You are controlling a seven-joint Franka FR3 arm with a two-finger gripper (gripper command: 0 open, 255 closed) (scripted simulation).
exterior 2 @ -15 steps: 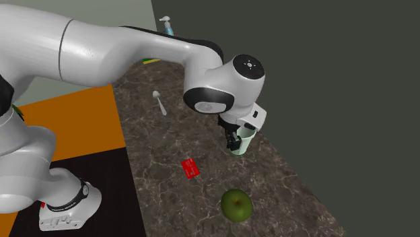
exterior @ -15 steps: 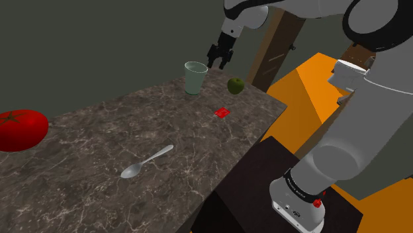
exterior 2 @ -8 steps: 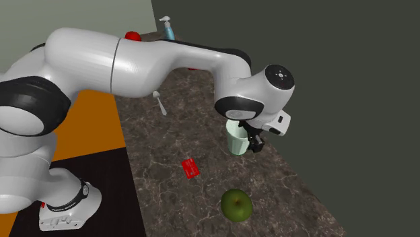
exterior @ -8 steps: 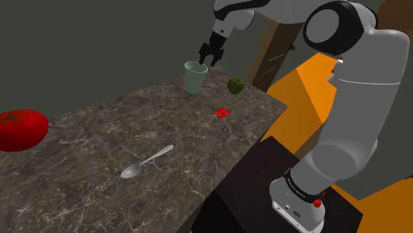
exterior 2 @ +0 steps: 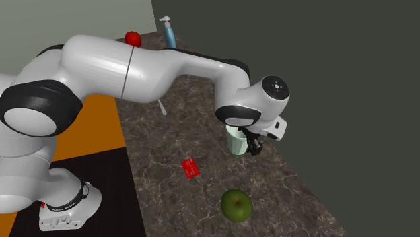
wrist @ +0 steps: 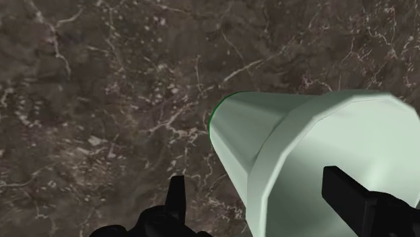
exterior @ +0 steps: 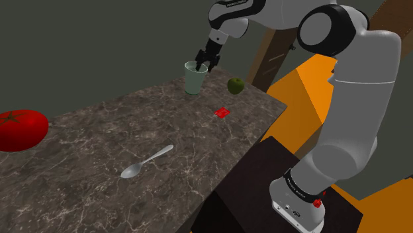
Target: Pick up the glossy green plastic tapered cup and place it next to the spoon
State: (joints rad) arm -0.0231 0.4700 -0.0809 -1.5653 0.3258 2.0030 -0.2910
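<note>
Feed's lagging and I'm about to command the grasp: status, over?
Gripper open, fingers astride the cup's rim, not clasping. Pale green cup upright on counter, far from spoon. Green apple and red card lie off the line to it.

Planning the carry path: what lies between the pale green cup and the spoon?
Nothing: in the shoulder view the counter between cup and spoon is bare; the red card sits off to the side.
</note>
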